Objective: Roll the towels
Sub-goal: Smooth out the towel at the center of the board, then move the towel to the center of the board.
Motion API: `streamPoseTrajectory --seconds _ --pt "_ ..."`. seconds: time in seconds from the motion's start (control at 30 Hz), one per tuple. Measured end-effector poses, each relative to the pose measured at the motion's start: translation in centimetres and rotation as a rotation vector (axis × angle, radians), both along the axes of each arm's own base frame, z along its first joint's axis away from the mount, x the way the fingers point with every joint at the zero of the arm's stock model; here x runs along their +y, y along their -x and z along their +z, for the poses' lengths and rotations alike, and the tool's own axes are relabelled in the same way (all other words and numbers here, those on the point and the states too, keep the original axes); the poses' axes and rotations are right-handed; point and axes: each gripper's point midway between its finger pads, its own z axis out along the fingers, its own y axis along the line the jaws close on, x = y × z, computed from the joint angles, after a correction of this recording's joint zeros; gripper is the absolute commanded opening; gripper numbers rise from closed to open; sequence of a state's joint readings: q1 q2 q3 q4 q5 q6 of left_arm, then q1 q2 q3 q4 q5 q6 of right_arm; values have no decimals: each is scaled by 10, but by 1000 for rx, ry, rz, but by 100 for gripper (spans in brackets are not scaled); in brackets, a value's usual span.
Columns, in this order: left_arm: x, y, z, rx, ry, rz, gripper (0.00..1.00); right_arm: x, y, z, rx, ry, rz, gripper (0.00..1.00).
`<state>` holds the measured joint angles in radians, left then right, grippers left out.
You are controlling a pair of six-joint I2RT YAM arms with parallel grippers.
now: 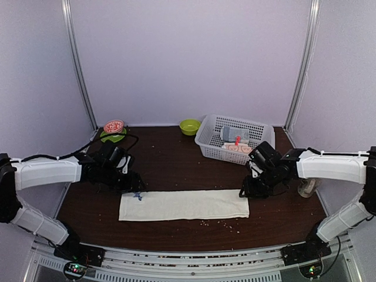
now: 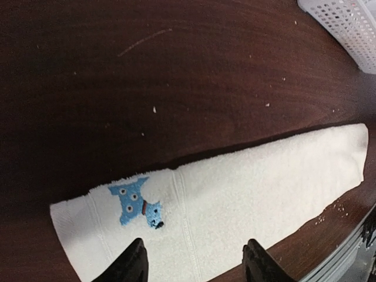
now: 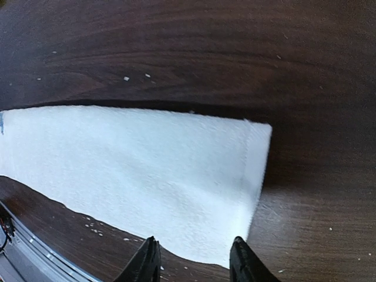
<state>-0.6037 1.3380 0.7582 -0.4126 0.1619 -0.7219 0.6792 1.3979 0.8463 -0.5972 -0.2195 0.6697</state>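
Lab test booth, white panel walls (image 1: 188, 59), aluminium posts (image 1: 79, 64)

No lettering, label or number is readable anywhere; the blue mark (image 2: 136, 202) on the white towel (image 2: 247, 200), just beyond the left fingers (image 2: 132, 264), is a cartoon figure.

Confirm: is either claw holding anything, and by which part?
Nothing held. The left claw and the right claw stand open at opposite ends of the flat white towel.

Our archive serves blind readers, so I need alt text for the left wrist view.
A cream-white towel folded into a long strip lies flat on a dark wooden table, a small blue mark near one end. The left claw is open over that end; a white basket shows its corner top right.
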Motion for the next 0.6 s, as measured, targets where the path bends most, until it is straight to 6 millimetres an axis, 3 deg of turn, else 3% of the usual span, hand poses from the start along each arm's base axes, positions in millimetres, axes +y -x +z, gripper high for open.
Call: streamPoseTrajectory --seconds 0.13,0.27,0.37,0.43,0.6 --pt "9 -12 -10 16 -21 30 46 24 -11 6 -42 -56 11 34" --pt "19 -12 -41 85 -72 43 36 37 -20 -21 -12 -56 -12 31" --pt "28 -5 -61 125 -99 53 31 37 -24 -39 9 -33 -35 31" --pt "29 -8 -62 111 -93 62 30 32 -26 -48 19 -14 -54 31" --pt "28 -10 -62 82 -71 65 30 18 -44 -50 -4 -26 -113 30"
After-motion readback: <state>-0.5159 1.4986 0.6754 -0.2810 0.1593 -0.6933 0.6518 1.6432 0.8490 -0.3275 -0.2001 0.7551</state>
